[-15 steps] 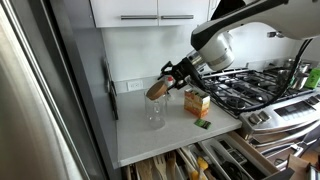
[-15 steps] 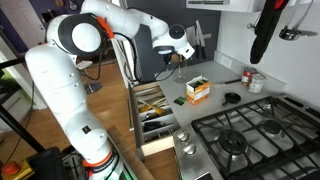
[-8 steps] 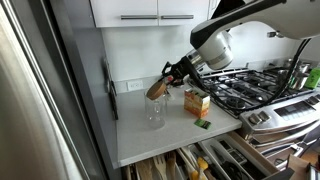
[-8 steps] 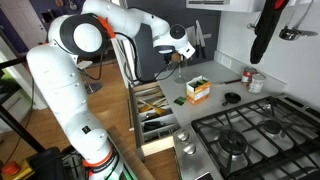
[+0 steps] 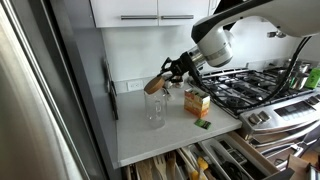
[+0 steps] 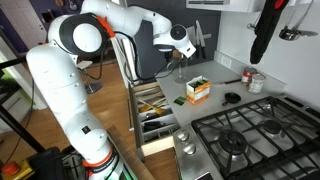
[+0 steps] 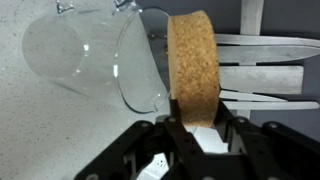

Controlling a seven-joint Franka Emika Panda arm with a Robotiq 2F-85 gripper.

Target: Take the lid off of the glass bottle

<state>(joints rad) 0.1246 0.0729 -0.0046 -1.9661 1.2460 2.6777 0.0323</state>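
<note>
My gripper (image 5: 163,76) is shut on the lid (image 5: 154,85), a thick tan cork disc held on edge and tilted. It hangs just above the open mouth of the glass bottle (image 5: 155,112), which stands upright on the white counter. In the wrist view the lid (image 7: 194,55) sits between the black fingers of the gripper (image 7: 198,118), and the clear bottle (image 7: 95,55) lies beyond it to the left, apart from the cork. The arm reaches the gripper (image 6: 181,50) over the counter in the other exterior view as well.
An orange-brown carton (image 5: 197,101) and a small green item (image 5: 203,123) sit right of the bottle. A gas stove (image 5: 250,90) borders the counter. An open drawer of utensils (image 5: 200,160) juts out below the counter edge. The wall stands close behind.
The jaws have shut on the lid. The lid has risen a little and still hangs over the bottle's mouth; the bottle has stayed in place.
</note>
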